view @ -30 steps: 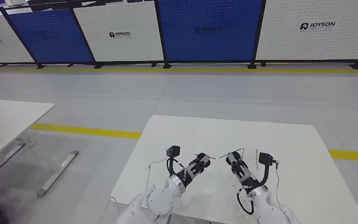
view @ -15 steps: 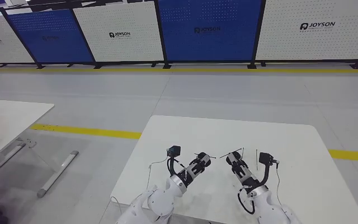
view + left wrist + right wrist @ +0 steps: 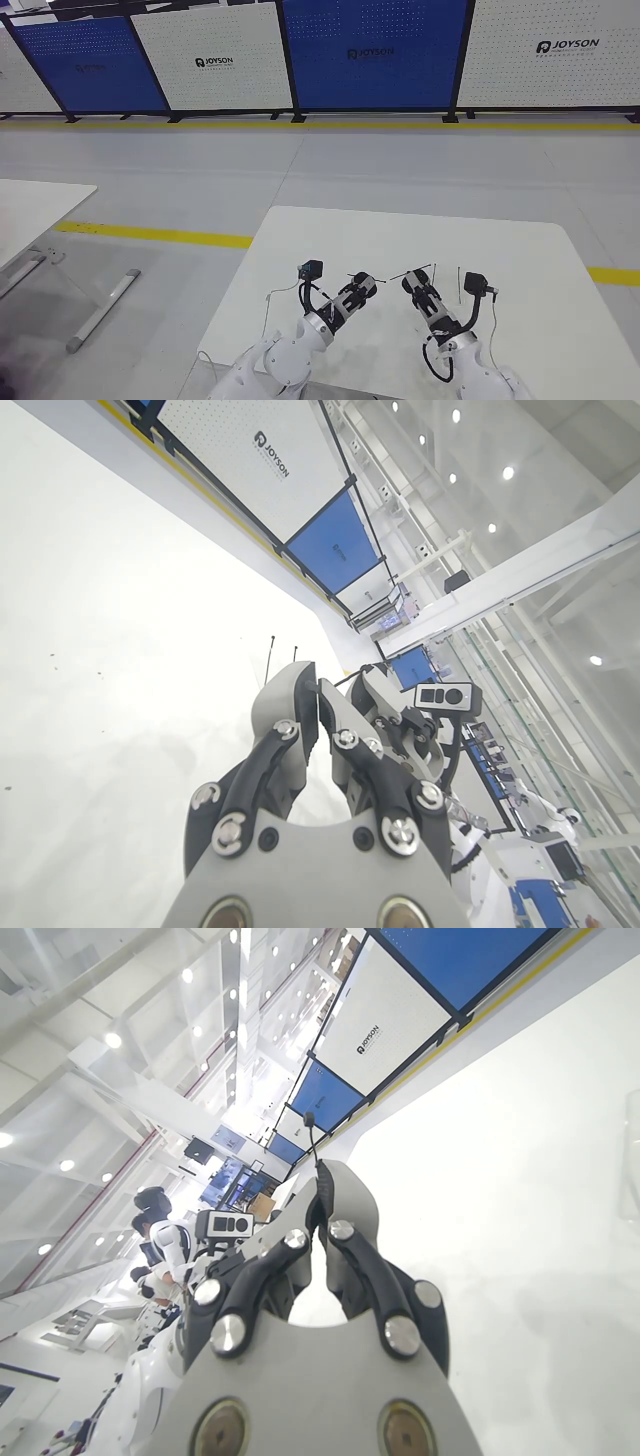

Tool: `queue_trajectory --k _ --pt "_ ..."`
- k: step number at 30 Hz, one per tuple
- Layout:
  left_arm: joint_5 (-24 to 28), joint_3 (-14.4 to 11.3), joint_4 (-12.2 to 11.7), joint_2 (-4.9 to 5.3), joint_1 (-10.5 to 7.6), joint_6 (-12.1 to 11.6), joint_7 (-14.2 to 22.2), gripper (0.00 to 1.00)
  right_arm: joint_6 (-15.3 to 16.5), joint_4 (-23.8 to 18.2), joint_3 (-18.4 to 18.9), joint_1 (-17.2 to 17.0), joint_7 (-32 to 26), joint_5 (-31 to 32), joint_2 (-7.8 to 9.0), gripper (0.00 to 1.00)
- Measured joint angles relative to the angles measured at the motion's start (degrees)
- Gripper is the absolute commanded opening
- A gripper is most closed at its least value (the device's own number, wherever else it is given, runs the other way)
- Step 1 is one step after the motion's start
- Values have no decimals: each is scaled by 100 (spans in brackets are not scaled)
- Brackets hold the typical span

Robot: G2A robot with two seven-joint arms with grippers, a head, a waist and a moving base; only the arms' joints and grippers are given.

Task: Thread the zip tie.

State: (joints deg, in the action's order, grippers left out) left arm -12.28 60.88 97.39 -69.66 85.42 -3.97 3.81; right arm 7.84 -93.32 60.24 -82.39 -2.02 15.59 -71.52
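On the white table (image 3: pixel 330 240) my two arms lie side by side, grippers pointing away from me and close together. My left gripper (image 3: pixel 366 283) (image 3: pixel 316 686) is shut on a thin black zip tie (image 3: pixel 311 683), of which a short stub shows between the pads. My right gripper (image 3: pixel 408 283) (image 3: pixel 320 1169) is shut on a black zip tie (image 3: pixel 313 1140) whose square head (image 3: pixel 309 1118) sticks out past the fingertips. Whether both hold the same tie I cannot tell. In the left wrist view the right gripper (image 3: pixel 367 687) sits just behind the left one.
Two spare black zip ties (image 3: pixel 270 660) (image 3: pixel 294 654) lie on the table beyond the grippers; in the top view they lie beside the right arm (image 3: pixel 459 280). The table's far half is bare white. Blue and white partition panels (image 3: pixel 375 55) stand across the floor.
The right gripper has shifted very slightly toward the left gripper. The left arm has stayed put.
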Motion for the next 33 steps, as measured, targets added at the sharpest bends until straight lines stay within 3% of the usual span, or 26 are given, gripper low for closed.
queue_trajectory --k 12,33 --pt "0 0 0 0 0 0 0 0 -233 97 -115 64 58 303 -51 0" --pt "0 0 0 0 0 0 0 0 -258 170 -153 75 149 469 -158 0"
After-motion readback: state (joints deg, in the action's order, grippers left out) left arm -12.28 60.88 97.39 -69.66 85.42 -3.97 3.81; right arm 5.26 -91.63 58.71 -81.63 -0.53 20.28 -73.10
